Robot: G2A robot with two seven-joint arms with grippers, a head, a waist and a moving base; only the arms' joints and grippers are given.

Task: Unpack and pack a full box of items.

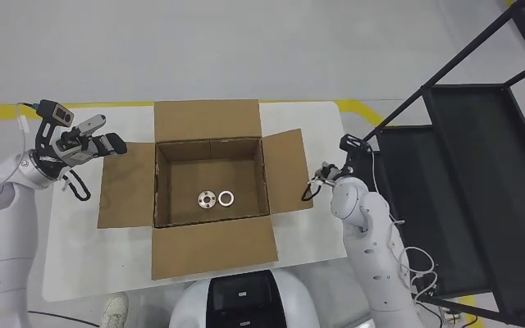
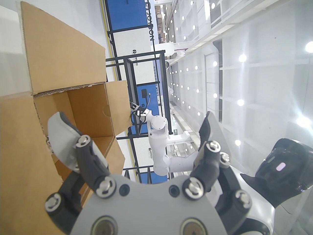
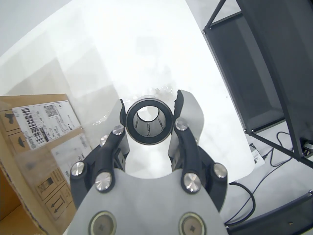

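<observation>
Main thing I'm worrying about here: the right jaws are clamping a linear bearing across its round steel sides, so it's only being pinched along two thin lines. Any jolt and it's probably slipping or twisting out. It's hanging over the bare white surface, just past the right flap of the cardboard box. If it's getting set down on its side there, I'm guessing it's rolling off toward the black rack. If it's heading into the box instead, that right flap is sitting so near the arm that it's asking to be snagged, and that would shove the whole box. The left jaws are spread wide and gripping nothing, hanging out beyond the left flap and pointing sideways across the box, so they aren't steadying it at all. Count-wise I'm seeing one box with all four flaps folded out, plus two round parts lying just beside each other on its floor: a grey metal ring and a paler ring. Then there's the one bearing in the grip, which makes three items in total.
</observation>
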